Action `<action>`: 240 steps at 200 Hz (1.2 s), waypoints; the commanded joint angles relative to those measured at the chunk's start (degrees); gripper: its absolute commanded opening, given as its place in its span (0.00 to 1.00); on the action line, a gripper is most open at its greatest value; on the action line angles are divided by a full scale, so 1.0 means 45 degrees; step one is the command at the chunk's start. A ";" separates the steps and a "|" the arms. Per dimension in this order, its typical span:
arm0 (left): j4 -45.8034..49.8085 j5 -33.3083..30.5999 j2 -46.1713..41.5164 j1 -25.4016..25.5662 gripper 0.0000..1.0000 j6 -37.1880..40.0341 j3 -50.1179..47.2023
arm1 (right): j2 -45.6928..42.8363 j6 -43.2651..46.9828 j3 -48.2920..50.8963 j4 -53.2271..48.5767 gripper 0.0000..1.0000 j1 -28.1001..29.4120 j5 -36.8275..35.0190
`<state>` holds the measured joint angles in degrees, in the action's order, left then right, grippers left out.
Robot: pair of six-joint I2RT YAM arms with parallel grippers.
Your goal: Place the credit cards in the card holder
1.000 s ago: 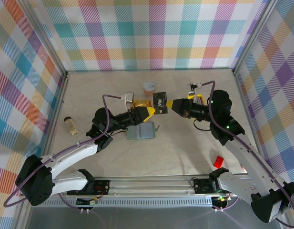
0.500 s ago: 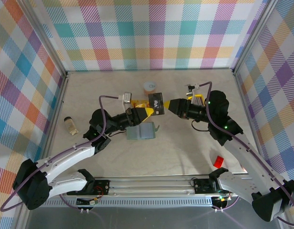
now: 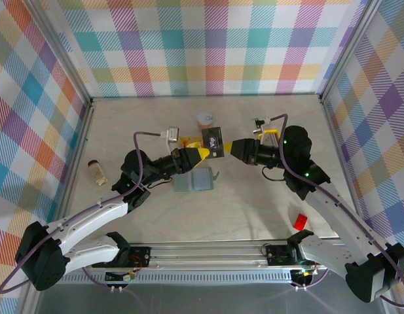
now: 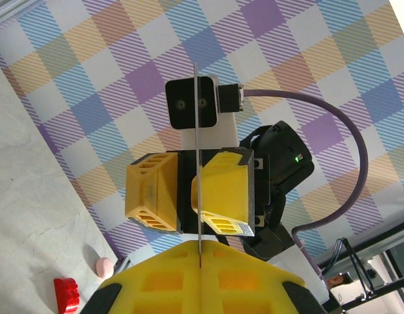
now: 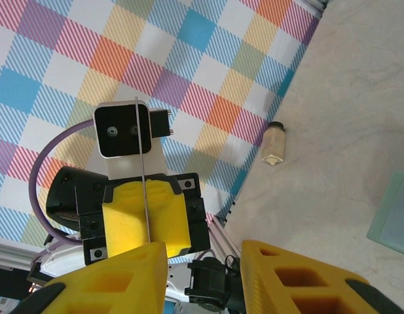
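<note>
In the top view the left pincer (image 3: 205, 152) reaches in from 8 o'clock and is clamped together on a dark card (image 3: 213, 139), held up off the table (image 3: 254, 196) near its middle. The card's face carries pale lettering and stands tilted towards 12 o'clock. The right pincer (image 3: 232, 148) comes in from 3 o'clock, its tips just beside the card's far edge.

In the left wrist view the card (image 4: 196, 131) appears edge-on as a thin line rising out of the seam between the left pincer's (image 4: 200, 275) shut yellow fingers. The right pincer (image 4: 186, 196) faces it, its two yellow fingers apart, one on each side of the card; whether either pad touches it cannot be told.

In the right wrist view the right pincer's (image 5: 202, 275) fingers stand apart at the bottom edge. The card (image 5: 141, 163) runs as a line up from the left pincer (image 5: 143, 216).

The holder (image 3: 194, 180), sage green, lies flat on the table at 6 o'clock of the card, just below the left pincer. A small pale bottle (image 3: 95, 171) lies at 9 o'clock, near the left wall. A red piece (image 3: 298, 221) sits at 4 o'clock, well apart from the holder.
</note>
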<state>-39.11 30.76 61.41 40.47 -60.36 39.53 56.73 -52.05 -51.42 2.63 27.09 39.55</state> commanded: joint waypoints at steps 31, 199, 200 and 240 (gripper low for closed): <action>-0.0180 0.0132 -0.0050 0.0084 0.00 0.0248 -0.0210 | -0.0496 0.0117 0.0056 0.0186 0.41 0.0093 -0.0665; 0.1825 -0.0451 -0.1068 -0.0992 0.60 0.0263 -0.0772 | 0.0479 0.0952 -0.0552 -0.1029 0.00 0.0693 -0.0800; 0.1928 -0.0460 -0.1107 -0.1057 0.60 0.0266 -0.0784 | 0.0494 0.0959 -0.0518 -0.1033 0.00 0.0697 -0.0883; 0.4526 0.0322 -0.1572 -0.3081 0.64 0.0334 -0.1268 | 0.1257 0.1209 0.0436 -0.0960 0.00 0.0698 -0.1595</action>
<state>-26.92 30.00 55.18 30.70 -59.70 35.70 60.14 -48.80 -51.94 -1.10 30.00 35.18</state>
